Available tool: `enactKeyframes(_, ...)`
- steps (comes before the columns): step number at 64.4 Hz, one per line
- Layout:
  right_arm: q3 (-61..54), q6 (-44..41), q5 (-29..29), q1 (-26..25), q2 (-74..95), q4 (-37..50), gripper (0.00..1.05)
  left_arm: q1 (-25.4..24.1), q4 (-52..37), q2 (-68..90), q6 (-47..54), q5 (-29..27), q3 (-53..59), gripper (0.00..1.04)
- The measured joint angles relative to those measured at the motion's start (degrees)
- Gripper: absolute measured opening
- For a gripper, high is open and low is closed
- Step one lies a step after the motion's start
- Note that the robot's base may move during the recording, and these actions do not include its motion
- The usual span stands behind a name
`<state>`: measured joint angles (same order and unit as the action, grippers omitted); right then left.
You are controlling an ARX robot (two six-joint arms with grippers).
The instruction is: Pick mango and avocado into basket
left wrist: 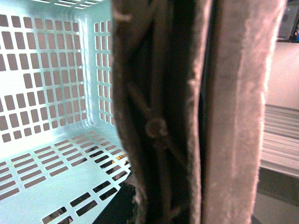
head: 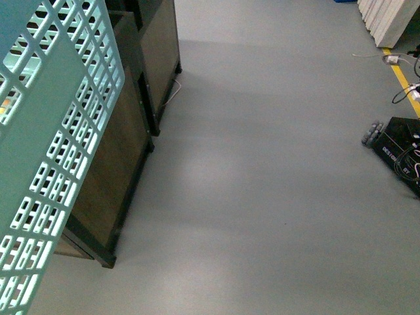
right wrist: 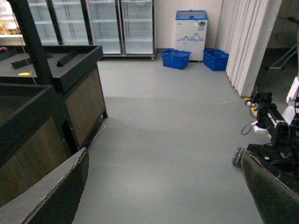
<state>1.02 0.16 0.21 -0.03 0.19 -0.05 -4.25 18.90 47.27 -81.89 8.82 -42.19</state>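
Far left of the front view, the basket (head: 46, 164) looms close to the lens, its teal slotted wall tilted, just beside the dark display stands (head: 125, 164). Grey floor (head: 262, 197) runs across to a black wheeled unit (head: 400, 147) at the right edge. The left wrist camera peers into the basket's slotted bottom, and the left gripper (left wrist: 205, 121) is a blur against the lens, its fingers clamped on the basket. The right gripper (right wrist: 163, 154) hangs over the floor, fingers (right wrist: 56, 191) spread wide.
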Motion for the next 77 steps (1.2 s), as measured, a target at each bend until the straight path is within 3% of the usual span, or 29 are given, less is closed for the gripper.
enactKeyframes(77, -0.02, -0.02, -0.13, 0.00, 0.00, -0.02, 0.96, -0.04, 0.00, 0.00, 0.02, 0.15, 0.00, 0.15)
